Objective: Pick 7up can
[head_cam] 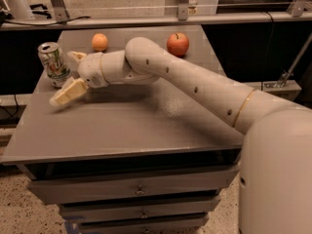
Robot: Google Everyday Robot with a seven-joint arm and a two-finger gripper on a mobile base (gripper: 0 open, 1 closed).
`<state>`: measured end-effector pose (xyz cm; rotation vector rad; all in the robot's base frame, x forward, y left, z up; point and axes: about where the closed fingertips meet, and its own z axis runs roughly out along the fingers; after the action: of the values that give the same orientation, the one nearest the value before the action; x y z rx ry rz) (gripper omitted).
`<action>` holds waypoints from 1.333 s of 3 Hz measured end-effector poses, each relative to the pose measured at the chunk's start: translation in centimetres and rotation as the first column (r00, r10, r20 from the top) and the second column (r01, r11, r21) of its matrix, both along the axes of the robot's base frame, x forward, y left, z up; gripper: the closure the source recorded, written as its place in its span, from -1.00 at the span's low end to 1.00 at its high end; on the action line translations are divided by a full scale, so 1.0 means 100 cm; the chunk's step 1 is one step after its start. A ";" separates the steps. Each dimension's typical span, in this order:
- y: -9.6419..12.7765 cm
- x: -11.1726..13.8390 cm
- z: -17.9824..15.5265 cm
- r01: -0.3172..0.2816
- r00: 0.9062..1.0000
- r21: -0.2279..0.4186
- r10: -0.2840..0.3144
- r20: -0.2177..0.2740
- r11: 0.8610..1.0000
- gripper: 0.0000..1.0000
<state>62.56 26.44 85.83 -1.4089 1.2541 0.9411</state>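
Observation:
The 7up can (53,62) stands upright at the table's far left edge, whitish-silver and green with a red patch and a silver top. My gripper (65,77) is right beside the can on its right, just above the table. It is open and holds nothing. One cream finger (68,91) points down-left in front of the can, and the other finger (76,57) shows just behind the can's right side. The white arm (195,87) reaches in from the right across the table.
An orange fruit (100,42) sits at the back left and a red apple (178,44) at the back centre. The grey table top (146,126) tops a drawer cabinet (141,191). A rail runs behind the table.

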 end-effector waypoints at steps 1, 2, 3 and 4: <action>0.026 0.023 0.007 0.003 1.000 0.030 -0.004 0.012 1.000 -1.00; 0.051 0.035 0.012 0.027 1.000 0.015 -0.027 -0.011 1.000 -0.65; 0.057 0.040 0.007 0.060 0.997 0.002 -0.060 -0.054 0.998 -0.17; 0.053 0.042 0.004 0.086 0.994 -0.009 -0.086 -0.073 0.996 0.28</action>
<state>66.79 31.76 86.19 -1.3243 1.3615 0.9379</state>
